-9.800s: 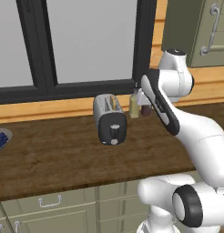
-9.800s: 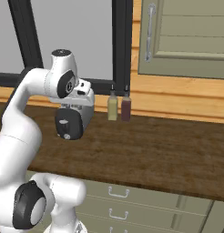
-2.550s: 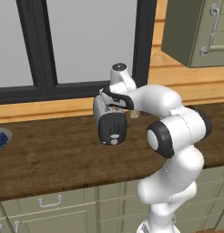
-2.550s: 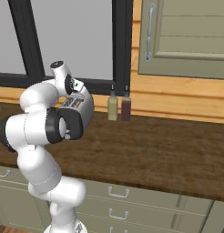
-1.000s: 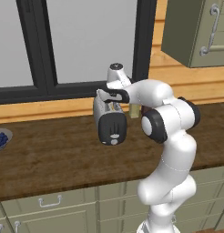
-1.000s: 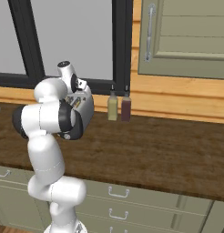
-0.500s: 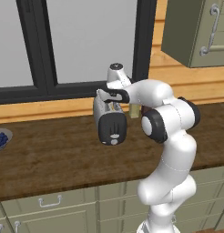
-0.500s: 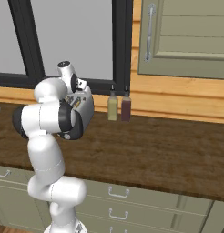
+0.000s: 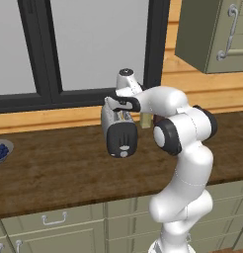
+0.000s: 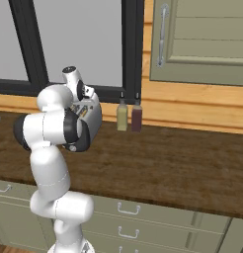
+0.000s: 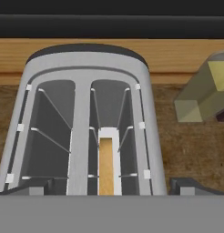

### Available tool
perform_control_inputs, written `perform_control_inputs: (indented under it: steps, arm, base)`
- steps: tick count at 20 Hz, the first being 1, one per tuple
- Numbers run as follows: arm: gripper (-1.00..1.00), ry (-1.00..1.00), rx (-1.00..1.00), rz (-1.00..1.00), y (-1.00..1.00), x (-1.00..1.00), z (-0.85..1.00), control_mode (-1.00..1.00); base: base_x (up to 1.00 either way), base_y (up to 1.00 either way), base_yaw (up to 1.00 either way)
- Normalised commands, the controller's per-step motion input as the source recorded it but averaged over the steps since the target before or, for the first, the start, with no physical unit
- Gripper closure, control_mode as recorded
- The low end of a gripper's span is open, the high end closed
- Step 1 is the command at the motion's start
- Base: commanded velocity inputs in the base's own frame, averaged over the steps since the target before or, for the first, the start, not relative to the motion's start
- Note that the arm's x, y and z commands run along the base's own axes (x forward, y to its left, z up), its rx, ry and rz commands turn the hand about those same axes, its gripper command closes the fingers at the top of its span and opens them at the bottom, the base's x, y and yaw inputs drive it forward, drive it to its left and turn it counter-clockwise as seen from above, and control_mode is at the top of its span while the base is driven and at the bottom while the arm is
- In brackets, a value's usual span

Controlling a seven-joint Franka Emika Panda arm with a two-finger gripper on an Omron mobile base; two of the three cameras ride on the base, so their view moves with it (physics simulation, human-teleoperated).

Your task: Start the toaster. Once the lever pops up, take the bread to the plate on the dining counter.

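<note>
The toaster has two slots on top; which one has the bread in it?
In the hand view, the right-hand slot of the toaster holds the bread, a thin tan slice standing on edge. The left-hand slot shows just grey wire guides.

Setting: rendered home kitchen, window-side counter.

Dark wood-grain counter (image 9: 54,173) runs beneath a black-framed window (image 9: 94,44), with a light wood sill and wall strip behind its back edge. Olive-green drawers with metal handles (image 10: 128,210) sit under the front edge; a matching wall cabinet (image 10: 207,39) with a long handle hangs at upper right. A silver two-slot toaster (image 9: 118,131) stands near the back edge, with a bread slice (image 11: 106,166) in one slot. Two condiment bottles (image 10: 129,116) stand against the wall; a bowl of blue berries (image 9: 1,150) sits at the left end.
</note>
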Motion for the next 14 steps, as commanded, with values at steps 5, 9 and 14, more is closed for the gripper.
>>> perform_control_inputs:
  steps: [5,9,14]
  arm:
    - [-1.00,0.00,0.00,0.00,0.00,0.00,0.00,-1.00]
    - [-1.00,0.00,0.00,0.00,0.00,0.00,0.00,-1.00]
    - [-1.00,0.00,0.00,0.00,0.00,0.00,0.00,-1.00]
  base:
    - [0.00,0.00,0.00]
    - [0.00,0.00,0.00]
    - [0.00,0.00,0.00]
